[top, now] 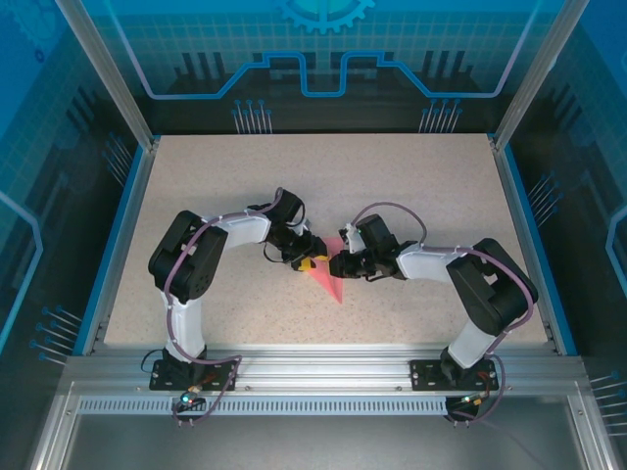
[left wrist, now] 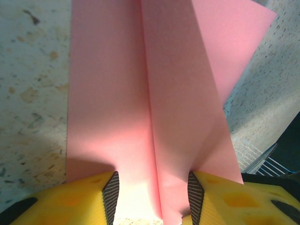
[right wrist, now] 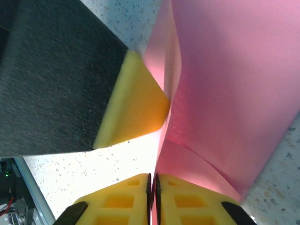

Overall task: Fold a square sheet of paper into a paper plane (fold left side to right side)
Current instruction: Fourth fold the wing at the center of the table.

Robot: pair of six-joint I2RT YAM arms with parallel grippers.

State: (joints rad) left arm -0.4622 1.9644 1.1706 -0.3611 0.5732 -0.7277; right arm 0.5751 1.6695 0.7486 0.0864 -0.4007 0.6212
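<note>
Top external view: both arms reach inward and meet near the middle of the table (top: 411,186). The left gripper (top: 306,258) and the right gripper (top: 341,264) face each other, close together. The paper plane (top: 331,282) lies between and beneath them, and its narrow pink point runs out toward the near edge. Jaw spacing cannot be judged from this height. Left wrist view: the left gripper (left wrist: 153,187) stands with its jaws about half spread. The black pads (left wrist: 111,194) sit well apart on either side of the plane's centre crease. The paper plane (left wrist: 117,93) lies partly raised on the speckled table (left wrist: 33,93). It is wider than the gap, so both yellow fingers sit over its surface rather than around its edges. Nothing is clamped; whether the tips bear down on the paper cannot be told. A layered flap fans out to the upper right. Right wrist view: the right gripper (right wrist: 153,180) is clenched, its two yellow fingers drawn together to a hairline seam. A raised edge of the paper plane (right wrist: 225,93) curves down into that seam and is pinched there. One yellow-tipped finger (right wrist: 136,103) of the left gripper sits just beside the lifted fold, with the table (right wrist: 131,18) behind it.
</note>
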